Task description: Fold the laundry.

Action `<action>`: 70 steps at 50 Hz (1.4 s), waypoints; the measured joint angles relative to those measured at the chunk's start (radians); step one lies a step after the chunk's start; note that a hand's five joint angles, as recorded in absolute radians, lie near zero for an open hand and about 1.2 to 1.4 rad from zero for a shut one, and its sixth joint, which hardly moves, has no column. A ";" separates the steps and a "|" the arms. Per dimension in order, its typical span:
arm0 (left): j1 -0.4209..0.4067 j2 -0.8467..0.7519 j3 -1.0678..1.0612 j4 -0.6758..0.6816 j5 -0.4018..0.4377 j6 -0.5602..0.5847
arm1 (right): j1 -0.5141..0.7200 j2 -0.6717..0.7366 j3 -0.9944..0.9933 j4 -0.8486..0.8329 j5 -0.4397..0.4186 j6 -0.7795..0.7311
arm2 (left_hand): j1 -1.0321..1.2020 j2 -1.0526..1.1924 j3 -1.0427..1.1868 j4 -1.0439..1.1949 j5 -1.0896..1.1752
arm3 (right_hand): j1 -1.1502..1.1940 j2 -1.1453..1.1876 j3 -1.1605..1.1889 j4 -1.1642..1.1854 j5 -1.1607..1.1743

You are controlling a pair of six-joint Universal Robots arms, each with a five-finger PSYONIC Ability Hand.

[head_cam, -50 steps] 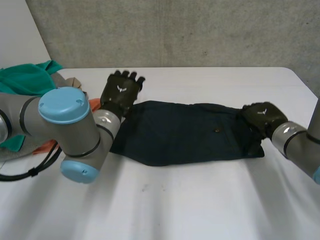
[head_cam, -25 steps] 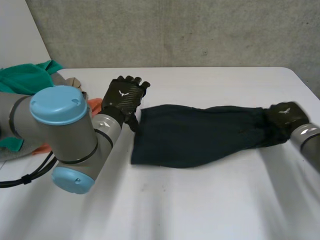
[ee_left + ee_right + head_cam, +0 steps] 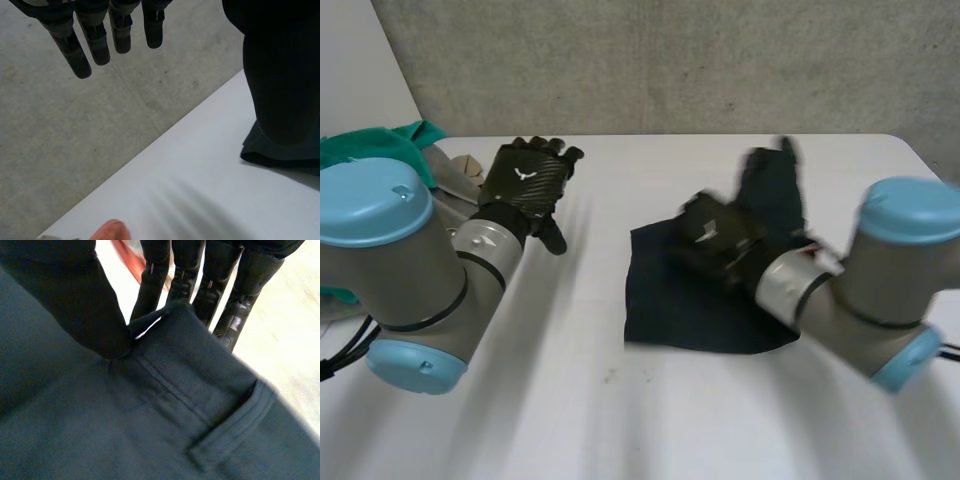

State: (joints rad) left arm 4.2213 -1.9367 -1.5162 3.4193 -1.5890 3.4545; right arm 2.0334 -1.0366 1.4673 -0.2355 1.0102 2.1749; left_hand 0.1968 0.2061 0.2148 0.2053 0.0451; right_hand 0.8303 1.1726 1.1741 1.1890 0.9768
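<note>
On the table (image 3: 620, 420), garment (image 3: 700, 310) under right hand (image 3: 720, 235); left hand (image 3: 525, 180) well apart to its left.

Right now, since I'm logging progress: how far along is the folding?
Done: nothing looks fully folded. In hand: the right hand pinches an edge of the dark garment, held up over the part lying on the table; the left hand is open, clear of it. Left: laying that fold flat, then the teal cloth piled beside the left arm.
</note>
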 measured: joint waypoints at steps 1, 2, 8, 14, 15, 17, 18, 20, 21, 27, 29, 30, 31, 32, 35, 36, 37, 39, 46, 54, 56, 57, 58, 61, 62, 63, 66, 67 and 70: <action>0.005 0.004 -0.002 0.000 0.000 0.000 | 0.027 0.023 -0.006 -0.008 -0.018 -0.008 | 0.000 0.000 0.000 0.000 0.000 | 0.000 0.000 0.000 0.000 0.006; 0.009 0.007 -0.004 0.001 -0.001 0.000 | 0.042 0.036 -0.010 -0.012 -0.026 -0.013 | 0.000 0.000 0.000 0.000 0.000 | 0.000 0.000 0.000 0.000 0.008; 0.031 0.018 0.000 0.006 -0.002 -0.007 | 0.109 0.095 -0.045 -0.030 -0.054 -0.024 | 0.000 0.000 0.000 0.000 0.000 | -0.054 -0.270 -0.267 -0.276 -0.230; 0.042 0.006 0.063 0.016 -0.001 -0.020 | 0.108 0.045 -0.066 -0.033 -0.040 0.210 | 0.000 0.000 0.000 0.000 0.000 | -0.616 -0.943 -0.943 -0.943 -0.889; 0.041 -0.008 0.099 0.017 -0.001 -0.024 | 0.104 0.030 -0.066 -0.033 -0.036 0.251 | 0.000 0.000 0.000 0.000 0.000 | -0.620 -0.952 -0.961 -0.951 -0.905; 0.035 -0.030 0.142 0.018 0.000 -0.028 | 0.074 -0.055 -0.058 -0.033 0.004 0.494 | 0.000 0.000 0.000 0.000 0.000 | -0.620 -0.952 -0.963 -0.951 -0.906; 0.033 -0.037 0.154 0.017 0.000 -0.029 | 0.067 -0.069 -0.056 -0.032 0.014 0.532 | 0.000 0.000 0.000 0.000 0.000 | -0.620 -0.952 -0.963 -0.951 -0.906; 0.010 -0.082 0.223 0.015 0.002 -0.032 | 0.019 -0.131 -0.053 -0.021 0.078 0.716 | 0.000 0.000 0.000 0.000 0.000 | -0.620 -0.952 -0.963 -0.951 -0.906; 0.010 -0.082 0.223 0.015 0.002 -0.032 | 0.019 -0.131 -0.053 -0.021 0.078 0.716 | 0.000 0.000 0.000 0.000 0.000 | -0.620 -0.952 -0.963 -0.951 -0.906; -0.062 -0.188 0.363 0.003 0.015 -0.036 | -0.080 -0.186 -0.067 0.042 0.216 0.903 | 0.000 0.000 0.000 0.000 0.000 | -0.620 -0.952 -0.963 -0.951 -0.906; -0.115 -0.288 0.481 -0.028 0.041 -0.036 | -0.119 -0.176 -0.103 0.110 0.278 0.923 | 0.000 0.000 0.000 0.000 0.000 | -0.620 -0.952 -0.963 -0.951 -0.906; -0.125 -0.317 0.514 -0.043 0.048 -0.037 | -0.132 -0.150 -0.140 0.159 0.304 0.916 | 0.000 0.000 0.000 0.000 0.000 | -0.620 -0.952 -0.963 -0.951 -0.906; -0.125 -0.317 0.514 -0.043 0.048 -0.037 | -0.132 -0.150 -0.140 0.159 0.304 0.916 | 0.000 0.000 0.000 0.000 0.000 | -0.620 -0.952 -0.963 -0.951 -0.906; -0.139 -0.365 0.568 -0.070 0.056 -0.037 | -0.136 -0.119 -0.174 0.198 0.315 0.905 | 0.000 0.000 0.000 0.000 0.000 | -0.620 -0.952 -0.963 -0.951 -0.906; -0.150 -0.426 0.637 -0.114 0.062 -0.036 | -0.138 -0.075 -0.220 0.243 0.321 0.891 | 0.000 0.000 0.000 0.000 0.000 | -0.620 -0.952 -0.963 -0.951 -0.906; -0.153 -0.463 0.676 -0.146 0.064 -0.036 | -0.138 -0.049 -0.245 0.267 0.322 0.885 | 0.000 0.000 0.000 0.000 0.000 | -0.620 -0.952 -0.963 -0.951 -0.906; -0.155 -0.489 0.703 -0.172 0.063 -0.036 | -0.137 -0.024 -0.269 0.288 0.322 0.880 | 0.000 0.000 0.000 0.000 0.000 | -0.620 -0.952 -0.963 -0.951 -0.906; -0.154 -0.524 0.738 -0.211 0.061 -0.035 | -0.134 0.015 -0.303 0.318 0.320 0.874 | 0.000 0.000 0.000 0.000 0.000 | -0.620 -0.952 -0.963 -0.951 -0.906; -0.147 -0.609 0.783 -0.373 0.017 -0.019 | -0.096 0.149 -0.409 0.396 0.322 0.863 | 0.000 0.000 0.000 0.000 0.000 | -0.620 -0.952 -0.962 -0.951 -0.906; -0.154 -0.603 0.726 -0.480 -0.053 0.038 | -0.059 0.258 -0.442 0.410 0.356 0.766 | 0.000 0.000 0.000 0.000 0.000 | -0.620 -0.952 -0.963 -0.951 -0.906; -0.159 -0.596 0.711 -0.504 -0.065 0.053 | -0.055 0.290 -0.444 0.408 0.381 0.703 | 0.000 0.000 0.000 0.000 0.000 | -0.624 -0.952 -0.963 -0.951 -0.906; -0.162 -0.592 0.705 -0.518 -0.070 0.058 | -0.054 0.302 -0.444 0.407 0.392 0.676 | 0.000 0.000 0.000 0.000 0.000 | -0.637 -0.952 -0.963 -0.951 -0.906; -0.164 -0.590 0.701 -0.525 -0.072 0.060 | -0.054 0.309 -0.444 0.406 0.398 0.658 | 0.000 0.000 0.000 0.000 0.000 | -0.645 -0.952 -0.963 -0.951 -0.906; -0.173 -0.577 0.685 -0.551 -0.078 0.066 | -0.053 0.325 -0.444 0.403 0.414 0.608 | 0.000 0.000 0.000 0.000 0.000 | -0.667 -0.968 -0.962 -0.951 -0.907; -0.175 -0.574 0.682 -0.555 -0.079 0.067 | -0.053 0.327 -0.444 0.403 0.416 0.598 | 0.000 0.000 0.000 0.000 0.000 | -0.667 -0.968 -0.962 -0.951 -0.907; -0.175 -0.574 0.682 -0.555 -0.079 0.067 | -0.053 0.327 -0.444 0.403 0.416 0.598 | 0.000 0.000 0.000 0.000 0.000 | -0.667 -0.968 -0.962 -0.951 -0.907; -0.183 -0.546 0.665 -0.568 -0.082 0.067 | -0.053 0.314 -0.437 0.400 0.423 0.569 | 0.000 0.000 0.000 0.000 0.000 | -0.682 -0.976 -0.963 -0.951 -0.910; -0.184 -0.538 0.663 -0.568 -0.083 0.066 | -0.053 0.304 -0.434 0.399 0.423 0.567 | 0.000 0.000 0.000 0.000 0.000 | -0.682 -0.976 -0.963 -0.951 -0.910; -0.185 -0.510 0.658 -0.563 -0.082 0.064 | -0.054 0.258 -0.414 0.390 0.421 0.573 | 0.000 0.000 0.000 0.000 0.000 | -0.682 -0.976 -0.962 -0.951 -0.910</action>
State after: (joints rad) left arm 4.0362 -2.4467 -0.8580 2.8559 -1.6711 3.5188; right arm 1.9798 -0.7783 1.0530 0.1546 1.4314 2.7475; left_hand 0.1968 0.2061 0.2148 0.2053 0.0451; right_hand 0.1485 0.1968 0.2120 0.2383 0.0666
